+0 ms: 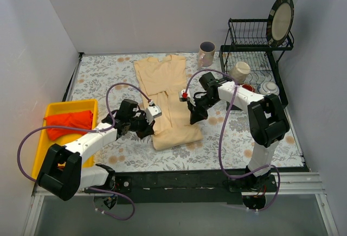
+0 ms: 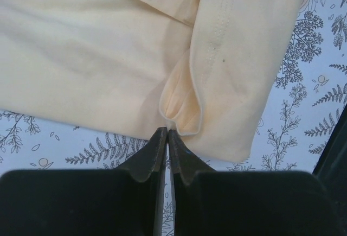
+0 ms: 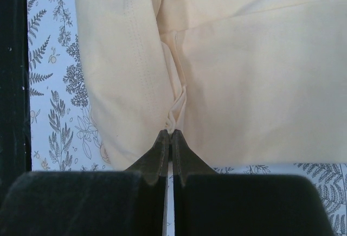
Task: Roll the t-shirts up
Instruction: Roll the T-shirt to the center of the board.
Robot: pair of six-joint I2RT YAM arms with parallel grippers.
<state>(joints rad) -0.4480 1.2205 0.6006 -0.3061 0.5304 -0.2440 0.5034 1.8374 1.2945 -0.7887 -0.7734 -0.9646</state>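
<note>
The jaws of both arms are pressed together, each pair nipping a small pucker of cloth at the near end of the cream t-shirt (image 1: 165, 87).

At the far left, a yellow bin (image 1: 70, 104) sits on the table's (image 1: 108, 73) fern-printed cover, with the red-orange t-shirt (image 1: 68, 123) bunched inside it. Just right of the bin, the left gripper (image 1: 147, 128) reaches the shirt's left near edge. Its wrist view shows the tips meeting on the cloth where a stitched hem lies folded over.

The cream t-shirt lies in the middle of the table as a long, narrow strip, with its collar at the far end and its bottom towards the arms.

The right gripper (image 1: 194, 118) holds the strip's right near edge, with its tips closed on a gathered fold.

Further right, near the back, a mug (image 1: 206, 53) stands beside a black dish rack (image 1: 255, 46). The rack holds an upright plate (image 1: 281, 20) and a tilted cup (image 1: 239, 71).
</note>
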